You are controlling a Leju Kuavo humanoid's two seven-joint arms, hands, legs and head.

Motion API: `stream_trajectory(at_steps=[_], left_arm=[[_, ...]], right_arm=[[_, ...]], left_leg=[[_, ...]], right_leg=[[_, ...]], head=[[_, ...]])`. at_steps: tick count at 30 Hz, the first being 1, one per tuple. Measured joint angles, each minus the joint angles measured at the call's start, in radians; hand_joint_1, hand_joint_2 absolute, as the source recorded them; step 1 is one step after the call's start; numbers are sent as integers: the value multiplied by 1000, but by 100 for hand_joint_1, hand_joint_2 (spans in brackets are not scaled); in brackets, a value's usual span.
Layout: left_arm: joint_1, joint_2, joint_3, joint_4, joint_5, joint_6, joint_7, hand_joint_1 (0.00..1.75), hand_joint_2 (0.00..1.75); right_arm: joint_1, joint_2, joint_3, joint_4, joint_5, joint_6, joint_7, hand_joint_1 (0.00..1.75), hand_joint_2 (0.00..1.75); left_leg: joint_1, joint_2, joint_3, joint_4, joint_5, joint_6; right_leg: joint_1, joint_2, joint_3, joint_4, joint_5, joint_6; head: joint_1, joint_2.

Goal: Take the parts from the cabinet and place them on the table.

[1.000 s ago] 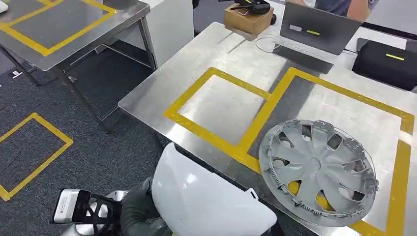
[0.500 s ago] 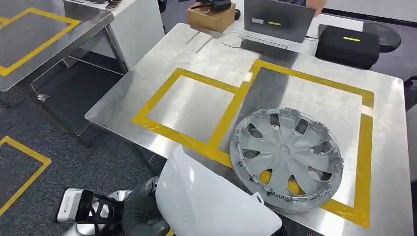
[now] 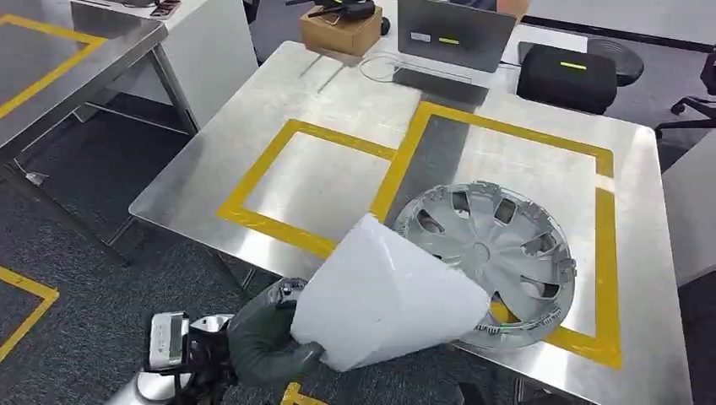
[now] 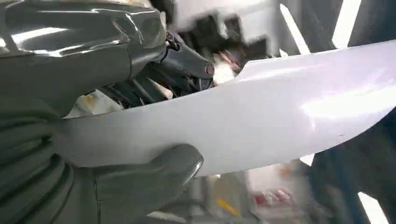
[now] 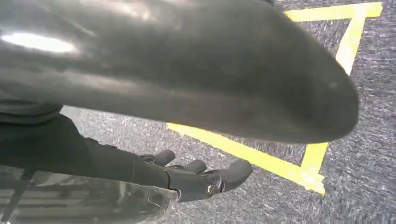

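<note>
A large white plastic panel (image 3: 388, 291) is held up at the near edge of the steel table (image 3: 338, 93), tilted, its far end hiding part of the grey hubcap (image 3: 507, 245). The hubcap lies flat across the near edge of the right yellow-taped square. My left hand (image 3: 266, 333) grips the panel's near lower end from below. In the left wrist view the thumb (image 4: 154, 172) presses under the white panel (image 4: 280, 116) with the darker fingers above it. In the right wrist view my right hand (image 5: 196, 175) hangs over the carpet, fingers stretched out and holding nothing.
The left yellow-taped square (image 3: 317, 181) on the table is bare. At the table's far end stand a cardboard box (image 3: 340, 29), a laptop (image 3: 456, 34) and a black case (image 3: 566, 76). A second steel table (image 3: 59, 59) is at the left, an office chair (image 3: 697, 97) at the right.
The whole view has swung, bringing the table more square in front. My left hand has turned the white panel forward, so that it now overlaps the table edge and the hubcap.
</note>
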Motion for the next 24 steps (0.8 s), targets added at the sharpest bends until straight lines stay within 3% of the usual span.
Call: stream_trajectory(at_steps=[1,2,3,5,6,7,8,10,11,12,13,15,16,17,18,20,21,22,24], left_arm=[[2,-1,1,10,-31,26,3,175,175],[2,-3,2,18,-55,47,7,175,175],[2,-4,2,25,-100,81,14,175,175],[1,-16,8,38,-264,202,44,175,175],[-1,-24,12,46,-345,264,57,175,175],[-6,-33,15,56,-429,327,71,175,175],[-12,-43,15,65,-487,368,80,175,175],[-23,-60,18,92,-602,472,113,175,175],[-32,-69,21,107,-644,516,119,175,175],[-41,-76,23,120,-669,543,122,175,175],[-51,-82,25,132,-681,559,122,175,175],[-60,-92,27,164,-723,606,125,175,175],[-64,-97,28,184,-752,639,129,175,175],[-70,-103,29,207,-789,683,134,175,175],[-79,-109,31,226,-824,720,140,175,175],[-117,-126,39,280,-897,786,159,175,175],[-137,-136,43,310,-918,801,165,175,175],[-154,-140,45,333,-925,805,169,175,175],[-177,-151,46,379,-952,818,179,175,175]], right_arm=[[7,0,0,0,0,3,-4,0,0],[14,0,0,0,0,6,-5,0,0],[21,0,0,0,0,7,-7,0,0],[27,0,0,0,-1,7,-13,0,0],[28,0,0,0,-3,7,-20,0,0],[30,1,0,0,-7,7,-25,0,0],[31,2,-1,0,-10,7,-29,0,0],[37,2,-1,1,-16,9,-36,0,0],[38,4,-1,1,-17,10,-39,0,0],[39,4,-1,2,-19,10,-40,0,0],[39,4,-2,2,-19,11,-40,0,0],[41,7,-1,2,-21,11,-45,0,0],[43,9,-2,3,-24,11,-48,0,0],[47,10,-2,5,-27,17,-50,0,0],[49,12,-2,6,-31,21,-51,0,0],[55,18,-2,10,-39,32,-55,0,0],[56,24,-2,12,-42,38,-57,0,0],[58,31,-2,13,-43,40,-58,0,0],[61,36,-2,15,-45,46,-58,0,0]], left_leg=[[0,3,-3,2,0,0],[0,6,-4,3,0,0],[0,7,-4,4,0,-1],[1,10,-5,14,-6,-8],[0,13,-7,23,-10,-15],[-10,13,-11,29,-15,-22],[-7,13,-13,31,-14,-25],[-5,15,-13,30,-11,-32],[-4,14,-16,35,-16,-36],[0,11,-28,52,-33,-44],[3,9,-47,104,-69,-51],[8,8,-116,262,-143,-62],[10,8,-151,337,-168,-65],[12,8,-161,358,-164,-64],[12,8,-148,330,-140,-62],[11,5,-58,155,-50,-48],[9,-2,-12,67,-18,-37],[6,-7,3,43,-38,-30],[-4,-3,-4,37,-34,-24]], right_leg=[[0,0,-29,60,-16,4],[0,-1,-31,64,-12,13],[-3,-3,-6,21,8,24],[-5,-13,100,-174,77,47],[-5,-26,137,-254,87,42],[1,-22,137,-249,92,30],[2,-18,138,-244,93,19],[5,-16,135,-244,95,14],[-7,-14,136,-249,100,6],[-9,-12,137,-249,102,3],[-9,-12,137,-249,102,-5],[-7,-10,134,-248,103,-8],[-7,-9,133,-248,104,-8],[-6,-8,133,-248,104,-8],[-5,-7,134,-248,104,-8],[-1,-4,138,-248,104,-7],[-1,-3,139,-249,104,-7],[3,-3,136,-249,107,-1],[-1,-3,128,-250,113,8]], head=[[0,0],[0,0],[0,0],[0,0],[0,0],[-1,0],[-2,0],[-2,0],[-2,0],[-3,0],[-6,0],[-6,0],[-5,0],[-6,0],[-5,0],[-6,0],[-5,0],[-2,0],[-5,0]])
